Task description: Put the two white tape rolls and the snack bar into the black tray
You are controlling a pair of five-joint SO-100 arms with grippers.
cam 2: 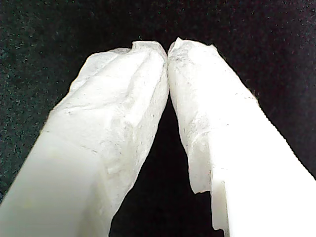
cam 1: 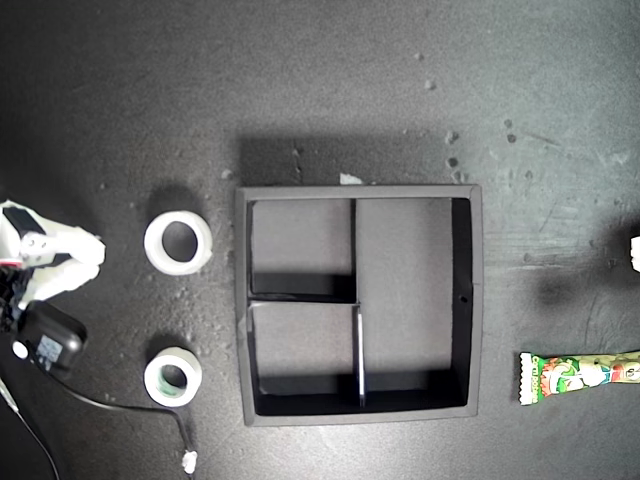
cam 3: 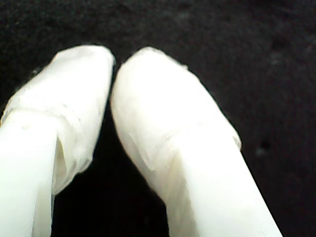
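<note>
- The black tray (cam 1: 359,302) is sitting in the middle of the dark desk (cam 1: 330,80) in the exterior view, and all three of its compartments are lying bare.
- The wider white tape roll (cam 1: 178,242) is lying flat just off the tray's wall on the exterior view's left, apart from it.
- The smaller white tape roll (cam 1: 172,376), with its greenish core, is resting below the wider one in that view, also clear of the tray.
- The snack bar (cam 1: 580,373) is lying well apart from the tray at the exterior view's right edge, partly cut off by the frame.
- We are seeing our first tool (cam 2: 167,51) with its padded tips touching, closed on nothing above the dark desk.
- Our second tool (cam 3: 114,74) is looking closed and empty too, though the blur is leaving a thin gap uncertain.
- An arm (cam 1: 45,262) is showing at the exterior view's left edge beside the rolls; we cannot tell which arm it is.
</note>
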